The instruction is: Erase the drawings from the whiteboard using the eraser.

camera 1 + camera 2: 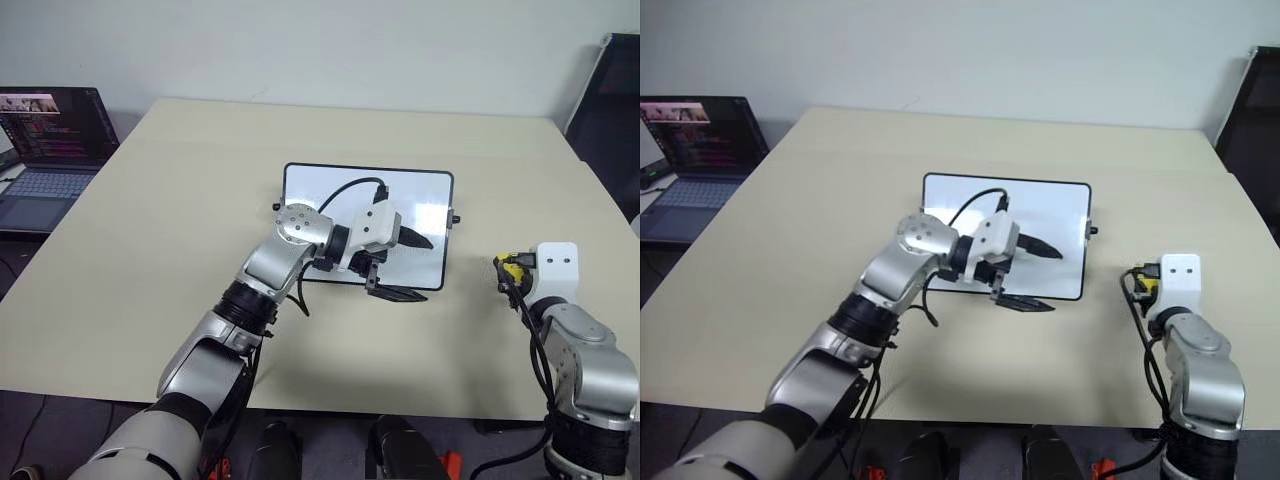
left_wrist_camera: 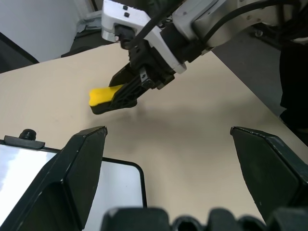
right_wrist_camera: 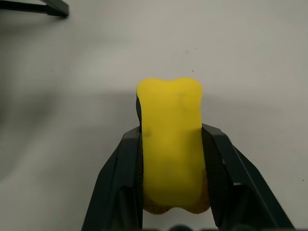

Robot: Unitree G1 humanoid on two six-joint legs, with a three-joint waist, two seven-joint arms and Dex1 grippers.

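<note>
A beige table [image 1: 150, 250] carries a whiteboard [image 1: 420, 190] lying flat near its middle, black-framed with small knobs at the short ends. Its white face looks bare where I can see it; the left arm covers part of it, and I cannot make out any drawings on the visible surface. No containers stand on the table. A laptop [image 1: 50, 140] sits open on a separate surface off to the robot's left, screen lit.

The left gripper [image 1: 405, 266] hangs over the board's near right corner, pointing towards the robot's right. Its two black fingers are spread wide apart, one over the white surface and the other over the board's near edge, and nothing sits between them. From its wrist view the board's rounded corner [image 2: 130, 175] lies just below the fingers [image 2: 82, 163].

The right gripper [image 3: 172, 168] is well to the right of the board, close above the bare tabletop. It pinches the yellow eraser [image 3: 171, 144] by its two long sides, fingers pressed against it, with the far end of the block sticking out past the fingertips. The left wrist view shows the eraser [image 2: 103, 95] with its dark underside facing the table, clear of the board.
</note>
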